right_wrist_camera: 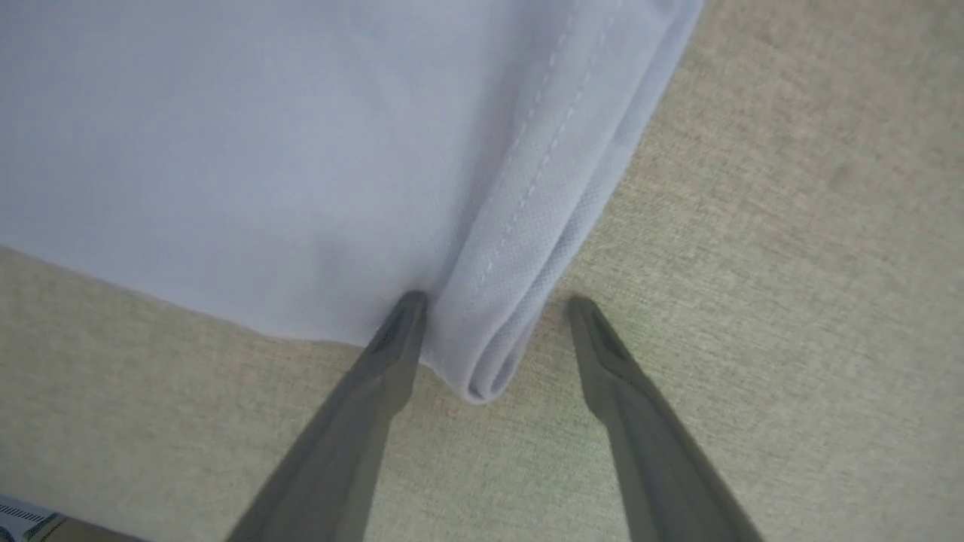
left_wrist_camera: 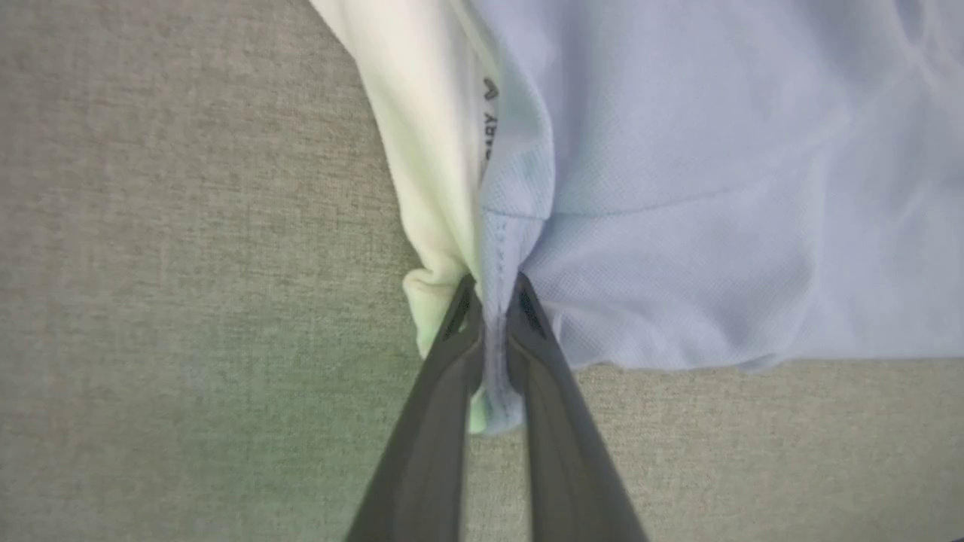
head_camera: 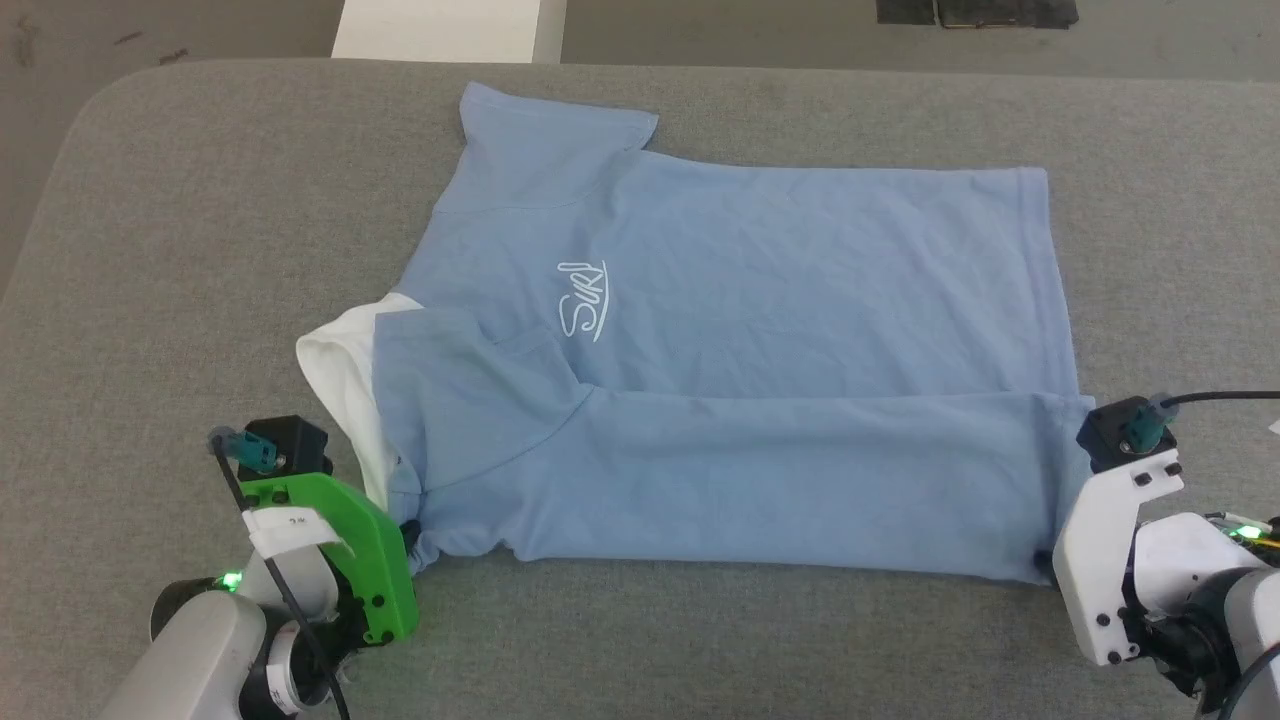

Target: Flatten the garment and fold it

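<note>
Polo shirt (head_camera: 780, 290), light blue, lies across the grey cloth-covered table (head_camera: 200, 250) with its long axis running side to side. Its white collar (head_camera: 335, 370) points toward the robot's left, the hem (head_camera: 1050, 280) toward its right, and the far sleeve (head_camera: 550, 125) away from it. The near long edge is folded in over the body. The left gripper (left_wrist_camera: 493, 290) is clamped on cloth beside the collar. The right gripper (right_wrist_camera: 493, 301) has its fingers apart around the folded hem corner, perhaps brushing it. Beyond the table are grey floor (head_camera: 200, 30), a white block (head_camera: 440, 28) and dark mats (head_camera: 975, 10).
</note>
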{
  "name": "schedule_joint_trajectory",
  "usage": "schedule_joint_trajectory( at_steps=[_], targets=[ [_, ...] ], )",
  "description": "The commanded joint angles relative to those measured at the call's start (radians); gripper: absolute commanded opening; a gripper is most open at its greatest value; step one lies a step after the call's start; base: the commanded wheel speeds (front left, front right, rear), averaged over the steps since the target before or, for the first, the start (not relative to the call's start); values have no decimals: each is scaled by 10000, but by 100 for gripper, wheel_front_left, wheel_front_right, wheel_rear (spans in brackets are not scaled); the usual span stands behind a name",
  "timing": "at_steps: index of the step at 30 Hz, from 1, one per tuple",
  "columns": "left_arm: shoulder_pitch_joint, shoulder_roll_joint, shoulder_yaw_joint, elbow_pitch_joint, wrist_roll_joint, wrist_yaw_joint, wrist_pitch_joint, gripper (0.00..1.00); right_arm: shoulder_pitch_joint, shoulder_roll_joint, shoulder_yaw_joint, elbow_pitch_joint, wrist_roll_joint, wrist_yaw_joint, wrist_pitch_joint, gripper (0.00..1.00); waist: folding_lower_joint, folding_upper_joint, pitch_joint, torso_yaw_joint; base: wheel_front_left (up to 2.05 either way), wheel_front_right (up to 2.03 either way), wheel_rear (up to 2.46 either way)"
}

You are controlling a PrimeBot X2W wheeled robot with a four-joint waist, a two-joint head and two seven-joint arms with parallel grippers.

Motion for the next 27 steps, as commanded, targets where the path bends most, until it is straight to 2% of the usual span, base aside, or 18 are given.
schedule_joint_trajectory(
  at_steps=[1, 2, 9, 15, 21, 27],
  targets=[
    [14, 23, 11, 112, -14, 16, -32, 0, -4, -8, 91, 348, 40, -15, -10, 10, 0, 0, 8, 3, 0, 0, 0],
    [9, 19, 23, 114, -15, 8, -70, 0, -53, -43, 95, 359, 70, -15, -78, 0, 0, 0, -1, -1, 0, 0, 0],
    [144, 10, 135, 151, -141, -37, -252, 0, -299, -55, -226, 236, 414, -15, -685, 0, 0, 0, -418, -91, 0, 0, 0],
    [401, 156, 560, -178, -329, 76, -520, 0, -199, 1, -762, -415, 982, -15, -893, 0, 0, 0, -1108, -164, 0, 0, 0],
    [1125, 505, 955, -971, -506, 449, -453, 0, 551, 6, -1176, -1181, 1333, -15, -462, 0, 0, 0, -1741, -255, 0, 0, 0],
    [2039, 707, 891, -1408, -599, 756, -158, 0, 1607, 204, -1506, -1376, 1456, -15, 41, 0, 0, 0, -1829, -279, 0, 0, 0]
  ],
)
